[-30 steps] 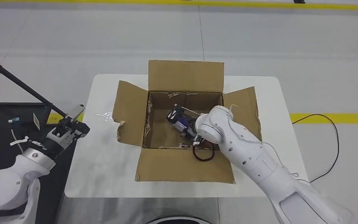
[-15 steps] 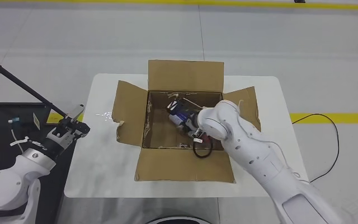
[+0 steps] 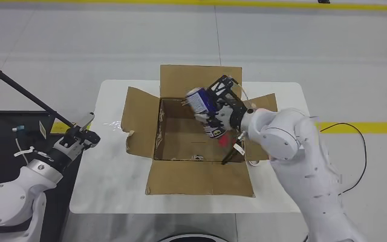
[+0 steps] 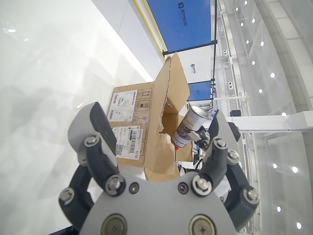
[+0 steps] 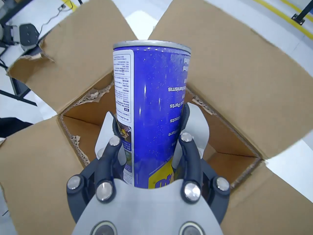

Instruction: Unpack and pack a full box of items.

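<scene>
My right gripper (image 5: 149, 118) clamps the spray can (image 5: 151, 79), the box (image 5: 232, 79) beneath it looking emptied; unpacking seems nearly done, repacking remains.

I see the box (image 3: 199, 178) in the middle of the table (image 3: 103, 181), flaps open. My right gripper (image 5: 148, 121) holds the can (image 3: 201, 101) tilted above the box's far right part. My left gripper (image 3: 86, 134) hangs at the table's left edge, well apart from the box

White table (image 3: 103, 181), 1 open cardboard box (image 3: 199, 178) at its middle, flaps spread
</scene>
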Controlling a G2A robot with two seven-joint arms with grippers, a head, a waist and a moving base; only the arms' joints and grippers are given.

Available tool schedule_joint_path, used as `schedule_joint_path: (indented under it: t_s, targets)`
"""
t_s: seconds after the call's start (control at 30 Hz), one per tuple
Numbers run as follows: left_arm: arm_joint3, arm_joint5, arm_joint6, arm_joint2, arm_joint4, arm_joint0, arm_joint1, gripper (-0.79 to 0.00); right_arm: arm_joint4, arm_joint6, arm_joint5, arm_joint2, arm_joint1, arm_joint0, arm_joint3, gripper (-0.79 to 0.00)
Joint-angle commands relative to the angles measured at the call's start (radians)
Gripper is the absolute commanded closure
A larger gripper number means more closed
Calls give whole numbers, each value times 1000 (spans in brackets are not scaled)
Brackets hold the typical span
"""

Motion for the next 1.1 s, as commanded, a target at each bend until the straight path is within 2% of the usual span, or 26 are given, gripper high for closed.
schedule_joint_path:
  t_s: [0.0, 0.33, 0.6, 0.8, 1.07]
  targets:
    - [1, -1, 0, 5, 1, -3, 0, -785, 11, 9, 22, 72, 9, -20, -45, 0]
    - [17, 1, -7, 46, 11, -27, 4, -785, 24, 130, 83, 402, 58, -143, -191, 0]
    - [37, 7, -7, 86, 20, -67, 7, -785, 58, 228, 70, 596, 88, -237, -177, 0]
    - [49, 13, -9, 106, 28, -89, 9, -785, 62, 280, 33, 661, 107, -298, -120, 0]
    - [60, 21, 0, 99, 27, -100, 12, -785, 26, 297, 17, 668, 125, -370, -53, 0]
